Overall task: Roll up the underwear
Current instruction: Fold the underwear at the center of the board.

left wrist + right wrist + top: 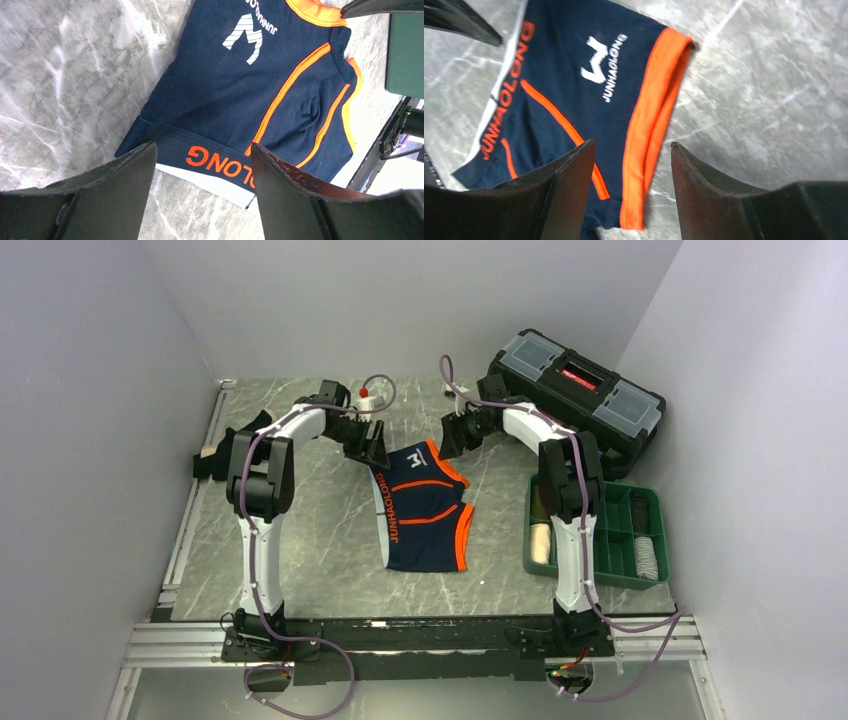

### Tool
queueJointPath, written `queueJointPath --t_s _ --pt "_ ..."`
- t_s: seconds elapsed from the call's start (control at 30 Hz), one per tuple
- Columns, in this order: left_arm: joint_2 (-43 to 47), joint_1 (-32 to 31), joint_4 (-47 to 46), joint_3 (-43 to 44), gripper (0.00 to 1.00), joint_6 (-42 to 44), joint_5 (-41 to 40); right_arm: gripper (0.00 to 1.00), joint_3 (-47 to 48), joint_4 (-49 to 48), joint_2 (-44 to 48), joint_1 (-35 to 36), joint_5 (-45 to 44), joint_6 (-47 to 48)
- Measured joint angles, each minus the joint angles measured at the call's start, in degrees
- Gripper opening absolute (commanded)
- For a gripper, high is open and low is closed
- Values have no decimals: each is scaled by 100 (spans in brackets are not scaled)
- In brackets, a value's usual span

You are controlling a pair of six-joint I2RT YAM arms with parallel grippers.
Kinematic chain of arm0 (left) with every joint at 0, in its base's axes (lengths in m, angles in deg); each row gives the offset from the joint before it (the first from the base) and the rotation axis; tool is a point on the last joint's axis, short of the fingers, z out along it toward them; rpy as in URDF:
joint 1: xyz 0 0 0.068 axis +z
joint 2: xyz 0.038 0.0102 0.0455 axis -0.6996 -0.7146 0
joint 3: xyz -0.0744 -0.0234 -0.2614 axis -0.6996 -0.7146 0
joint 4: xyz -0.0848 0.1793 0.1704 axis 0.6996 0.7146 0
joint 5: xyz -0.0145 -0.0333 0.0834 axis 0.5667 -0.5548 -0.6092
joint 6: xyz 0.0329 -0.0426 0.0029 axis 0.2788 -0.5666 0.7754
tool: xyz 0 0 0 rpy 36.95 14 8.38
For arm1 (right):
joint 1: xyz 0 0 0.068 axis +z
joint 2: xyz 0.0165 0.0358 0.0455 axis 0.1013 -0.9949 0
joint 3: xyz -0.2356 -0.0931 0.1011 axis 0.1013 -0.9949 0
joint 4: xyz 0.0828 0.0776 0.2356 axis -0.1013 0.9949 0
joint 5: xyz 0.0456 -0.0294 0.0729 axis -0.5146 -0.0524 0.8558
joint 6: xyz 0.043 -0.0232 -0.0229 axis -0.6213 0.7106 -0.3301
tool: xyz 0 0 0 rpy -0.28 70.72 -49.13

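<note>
The left gripper (374, 447) and right gripper (451, 438) reach far forward, jaws apart, above the underwear's (425, 510) far corners.

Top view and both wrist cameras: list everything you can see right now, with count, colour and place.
underwear: one, navy with orange trim and lettering, flat at mid-table
toolbox: one, black with red latch, far right
tray: one, green, near right
striped roll: one, dark and white, tray's right compartment
pale roll: one, cream, tray's left compartment
table: one, grey marble
left gripper: one, black, open over the waistband's end
right gripper: one, black, open over the orange leg hem
</note>
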State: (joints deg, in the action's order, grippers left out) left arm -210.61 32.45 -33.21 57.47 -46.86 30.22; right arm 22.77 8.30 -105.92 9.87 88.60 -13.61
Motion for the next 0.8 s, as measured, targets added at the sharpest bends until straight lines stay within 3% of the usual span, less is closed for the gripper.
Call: queueJointPath --t_s 0.33,0.53,0.8 --pt "636 146 20 -686 76 409 584 59 457 -372 -162 13 1025 -566" --pt "1248 133 -79 -1248 76 605 1091 59 785 -511 -638 50 1318 -807" --pt "1342 -190 -87 -1980 75 787 1488 58 885 -470 -1075 103 1445 -957"
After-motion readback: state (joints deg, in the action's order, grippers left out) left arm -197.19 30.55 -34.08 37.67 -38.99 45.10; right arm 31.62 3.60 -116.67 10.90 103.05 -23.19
